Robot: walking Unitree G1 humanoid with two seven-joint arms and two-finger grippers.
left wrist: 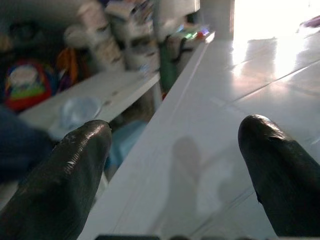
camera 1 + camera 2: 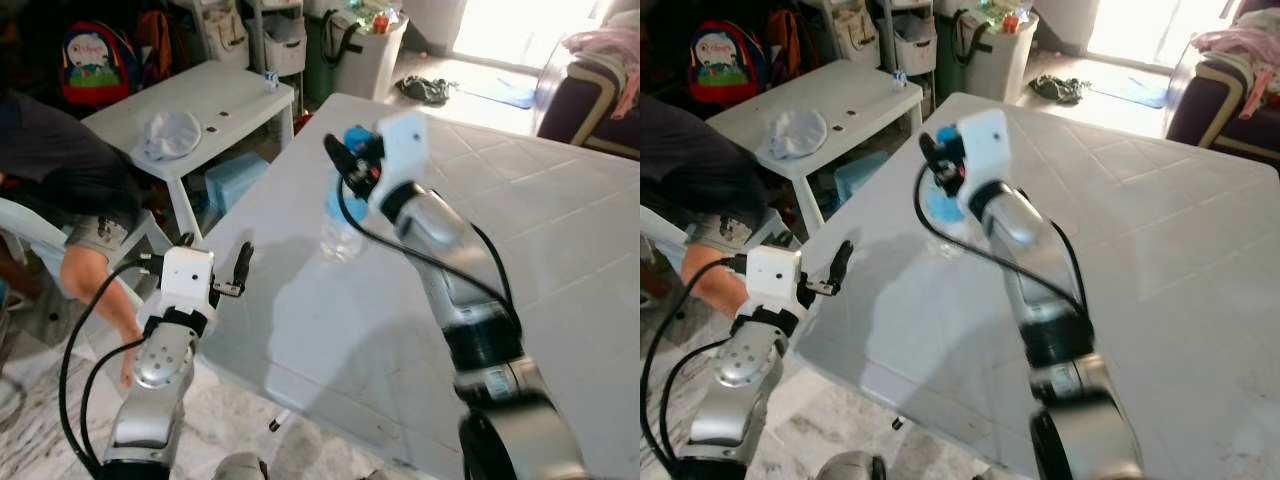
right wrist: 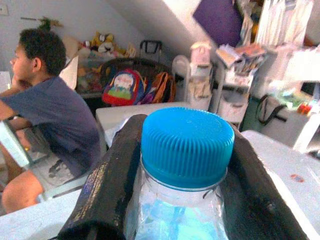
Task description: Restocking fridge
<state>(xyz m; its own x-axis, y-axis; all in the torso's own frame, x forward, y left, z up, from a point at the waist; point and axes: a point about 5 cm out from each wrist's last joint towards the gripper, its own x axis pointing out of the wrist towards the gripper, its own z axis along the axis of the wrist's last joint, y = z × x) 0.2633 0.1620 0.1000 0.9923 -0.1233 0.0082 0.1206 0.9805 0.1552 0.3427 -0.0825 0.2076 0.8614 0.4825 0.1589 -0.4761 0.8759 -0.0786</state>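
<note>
Bottle (image 2: 341, 222) stands on the white table (image 2: 560, 260) near its left edge — my right gripper (image 3: 182, 170) is clamped around its neck under the blue cap (image 3: 187, 145). I'd lift straight, keeping it upright — my left gripper (image 1: 175, 165) hovers spread, holding nothing.

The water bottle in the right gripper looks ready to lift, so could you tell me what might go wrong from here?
1. The right gripper grips the water bottle only around its neck, under the blue cap, so it could swing or slip.
2. The bottle stands near the edge of the table, toward a seated person; a drop might roll off that way.
</note>
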